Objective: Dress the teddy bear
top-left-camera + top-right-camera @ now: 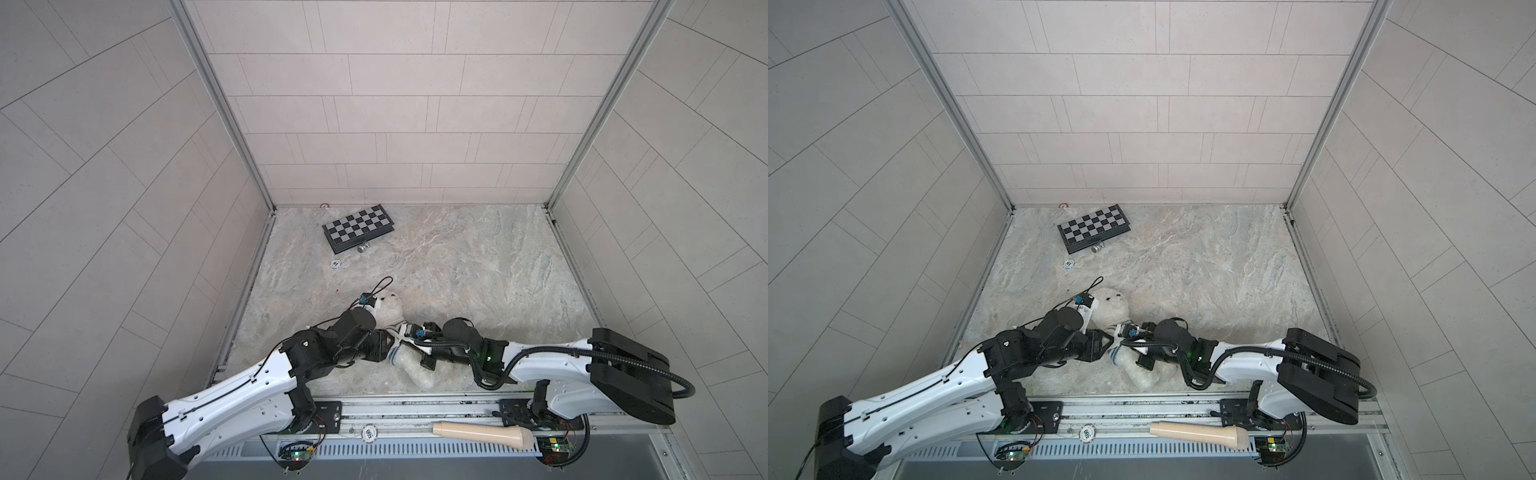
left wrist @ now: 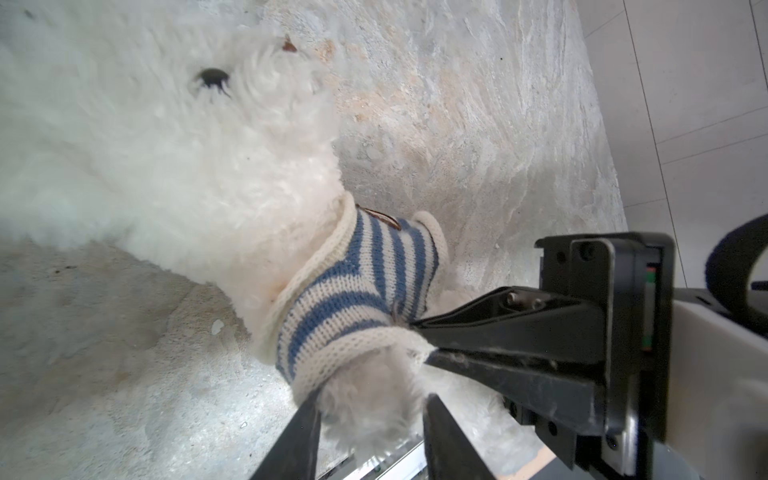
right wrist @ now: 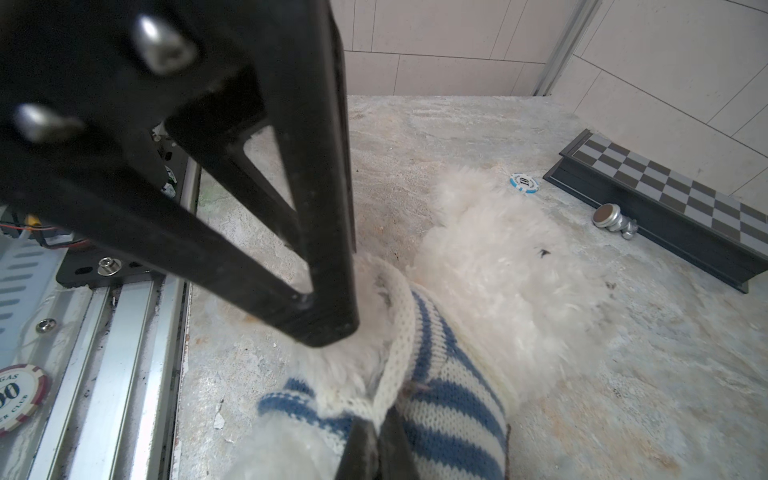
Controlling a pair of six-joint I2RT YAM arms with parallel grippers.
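Right claw (image 2: 417,341) clamped on hem of the striped shirt (image 2: 353,286); left claw (image 2: 370,403) fingers apart, straddling fur just beside that hem, gripping nothing. Shirt bunched high round the teddy bear (image 2: 166,145), just under its head. Bear lies on the tabletop (image 2: 478,124) near its front edge. Step looks like pulling shirt down the body. Next: left claw pinches hem on its side, both tug legward

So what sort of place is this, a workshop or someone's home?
Probably a robot test booth, not a home: two arms bolted to a metal rail, panel walls in an aluminium frame, and stray props like a chessboard and teddy bear.
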